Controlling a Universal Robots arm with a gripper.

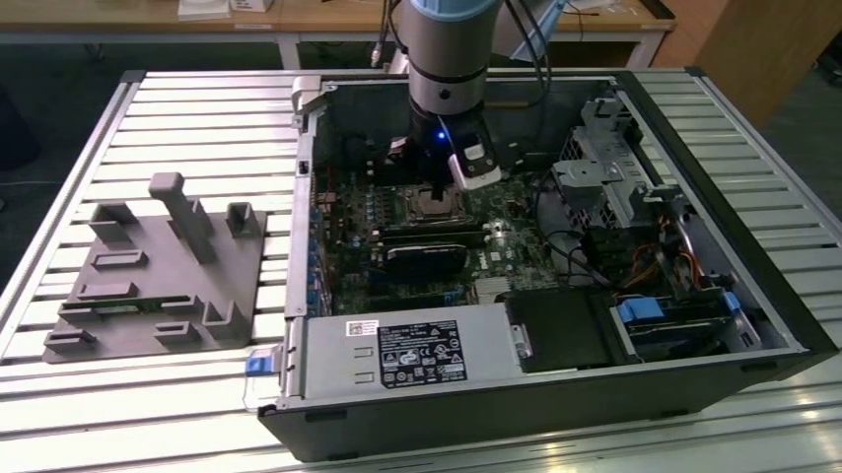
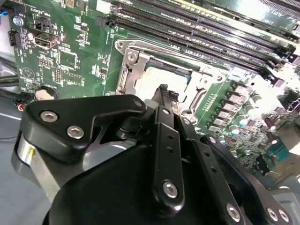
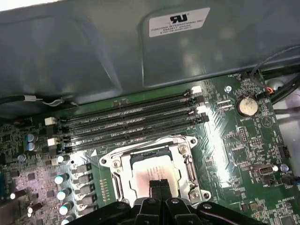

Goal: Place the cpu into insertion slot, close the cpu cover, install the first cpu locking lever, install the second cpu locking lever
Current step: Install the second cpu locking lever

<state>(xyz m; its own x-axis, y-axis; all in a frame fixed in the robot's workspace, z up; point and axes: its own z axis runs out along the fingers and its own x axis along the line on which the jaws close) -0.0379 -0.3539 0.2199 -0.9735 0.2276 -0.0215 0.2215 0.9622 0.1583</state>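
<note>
- Inside an open desktop computer case (image 1: pixel 776 325) laid flat on a slatted metal bench, the Universal Robots arm (image 1: pixel 448 59) reaches down over the green motherboard (image 1: pixel 345 258), with the insertion slot (image 1: pixel 431 205) directly beneath its tool.
- In the first wrist view the cpu (image 3: pixel 151 172) lies flat in the insertion slot (image 3: pixel 154 171), its pale metal top showing through the square window of the cpu cover (image 3: pixel 123 169); the placing step looks complete.
- The cpu cover appears folded down over the chip, framing it on all sides, so closing the cover also looks done, though how fully it is pressed home cannot be judged.
- Whether either locking lever is latched cannot be told; a thin metal rod runs beside the insertion slot (image 2: pixel 173 79) in the second wrist view, but its catch is hidden behind the gripper.
- The gripper (image 3: pixel 161 186) hangs just above the near edge of the cpu (image 2: pixel 157 79), its two dark fingers (image 3: pixel 155 187) pressed together with no gap between them and nothing clamped.
- The fingertips sit very near the chip's top; contact cannot be confirmed.
- The black memory slots (image 3: pixel 126 124) run just beyond the insertion slot, on its side away from the gripper.
</note>
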